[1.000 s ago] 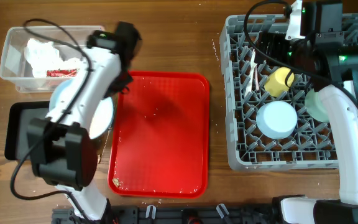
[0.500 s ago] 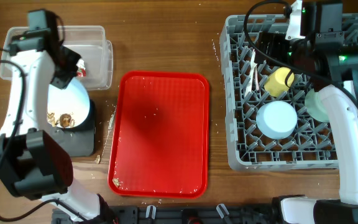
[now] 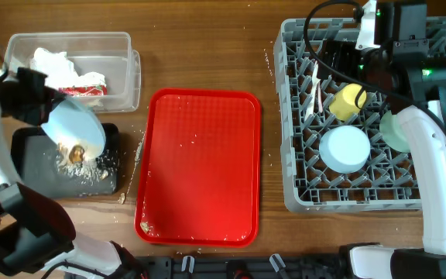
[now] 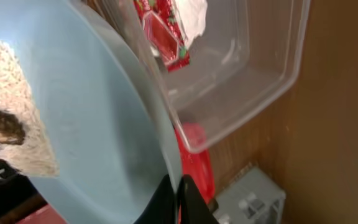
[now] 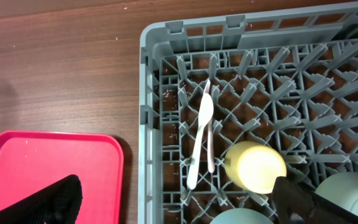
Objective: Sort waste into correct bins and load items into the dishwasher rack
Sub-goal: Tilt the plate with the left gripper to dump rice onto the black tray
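My left gripper (image 3: 41,105) is shut on the rim of the larger light blue plate (image 3: 74,124) and holds it tilted over the shallow black tray (image 3: 29,167). Brownish food scraps (image 3: 76,153) cling to the plate's low edge, and crumbs (image 3: 87,170) lie in the tray. In the left wrist view the jaws (image 4: 176,202) pinch the plate (image 4: 92,124). The clear box (image 3: 122,70) holds white tissue (image 3: 51,62) and the red-and-white wrapper (image 3: 84,89). My right gripper (image 5: 179,208) is open and empty above the grey rack (image 3: 293,116), which holds the yellow-green cup (image 3: 347,101), light blue bowl (image 3: 344,147), pale green dish (image 3: 397,130) and white spoon (image 3: 314,93).
The flat red tray (image 3: 200,167) lies in the middle with a few crumbs on it. Crumbs also lie on the wooden table between it and the black tray. The right arm stretches along the rack's right side.
My left arm has swung from the red tray's edge to the far left with the plate. The plate is now tilted over the black tray, and crumbs have fallen in. The right arm is still.
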Controlling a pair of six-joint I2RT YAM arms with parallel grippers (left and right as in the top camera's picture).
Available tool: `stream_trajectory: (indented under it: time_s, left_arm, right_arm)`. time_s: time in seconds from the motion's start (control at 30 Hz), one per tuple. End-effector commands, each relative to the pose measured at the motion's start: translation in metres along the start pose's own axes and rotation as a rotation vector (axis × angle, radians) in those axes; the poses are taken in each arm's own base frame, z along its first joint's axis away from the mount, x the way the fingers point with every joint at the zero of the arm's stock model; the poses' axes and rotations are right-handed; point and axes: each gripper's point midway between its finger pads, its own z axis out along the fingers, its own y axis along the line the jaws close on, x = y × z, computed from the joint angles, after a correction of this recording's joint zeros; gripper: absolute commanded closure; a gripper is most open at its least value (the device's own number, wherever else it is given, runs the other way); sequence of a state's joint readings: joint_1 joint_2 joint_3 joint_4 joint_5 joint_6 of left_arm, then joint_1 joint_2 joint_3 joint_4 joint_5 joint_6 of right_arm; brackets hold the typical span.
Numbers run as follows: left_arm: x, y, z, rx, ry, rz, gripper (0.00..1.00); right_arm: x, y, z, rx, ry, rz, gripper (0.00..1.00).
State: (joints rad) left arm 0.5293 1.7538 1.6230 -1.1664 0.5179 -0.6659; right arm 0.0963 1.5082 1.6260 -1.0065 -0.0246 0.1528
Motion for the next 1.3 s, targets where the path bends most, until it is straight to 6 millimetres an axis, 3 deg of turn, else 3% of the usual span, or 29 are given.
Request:
stream_trajectory:
  time_s: [0.0, 0.07, 0.13, 0.2, 0.27, 0.33, 0.4, 0.5, 0.67, 0.77, 0.97, 1.1, 1.27]
  left_arm:
    - [0.005, -0.018, -0.027, 0.192, 0.076, 0.063, 0.96]
    - [0.011, -0.012, -0.034, 0.217, 0.126, 0.021, 0.96]
    - [-0.005, -0.006, -0.037, 0.206, 0.068, 0.035, 0.96]
    - [0.000, -0.001, -0.043, 0.233, 0.110, 0.000, 0.96]
    - [-0.004, -0.005, -0.050, 0.290, 0.105, 0.053, 0.96]
    - [0.005, -0.003, -0.056, 0.319, 0.156, 0.029, 0.96]
    - [-0.005, -0.002, -0.058, 0.337, 0.119, 0.068, 0.96]
    - [-0.006, 0.001, -0.064, 0.368, 0.130, 0.059, 0.96]
    - [-0.001, 0.010, -0.068, 0.366, 0.156, 0.027, 0.96]
    - [-0.011, 0.007, -0.068, 0.387, 0.113, 0.099, 0.96]
    - [-0.004, 0.001, -0.073, 0.445, 0.142, 0.132, 0.96]
    - [-0.014, 0.012, -0.067, 0.375, 0.097, 0.146, 0.96]
    - [-0.009, 0.013, -0.068, 0.384, 0.116, 0.146, 0.96]
  right_arm:
    - [-0.005, 0.000, -0.002, 0.007, -0.015, 0.004, 0.00]
    - [-0.005, -0.001, -0.002, 0.007, -0.015, 0.004, 0.00]
    - [-0.005, -0.001, -0.002, 0.007, -0.015, 0.004, 0.00]
    - [-0.005, 0.000, -0.002, 0.007, -0.015, 0.004, 0.00]
    - [-0.005, 0.000, -0.002, 0.007, -0.015, 0.004, 0.00]
    - [-0.005, 0.000, -0.002, 0.007, -0.015, 0.004, 0.00]
    - [-0.005, -0.001, -0.002, 0.007, -0.015, 0.004, 0.00]
    - [-0.005, 0.000, -0.002, 0.007, -0.015, 0.004, 0.00]
    - [-0.005, 0.000, -0.002, 0.007, -0.015, 0.004, 0.00]
    - [-0.005, 0.000, -0.002, 0.007, -0.015, 0.004, 0.00]
    - [-0.005, -0.001, -0.002, 0.007, -0.015, 0.004, 0.00]
    - [-0.005, 0.000, -0.002, 0.007, -0.015, 0.004, 0.00]
    - [-0.005, 0.000, -0.002, 0.007, -0.015, 0.004, 0.00]
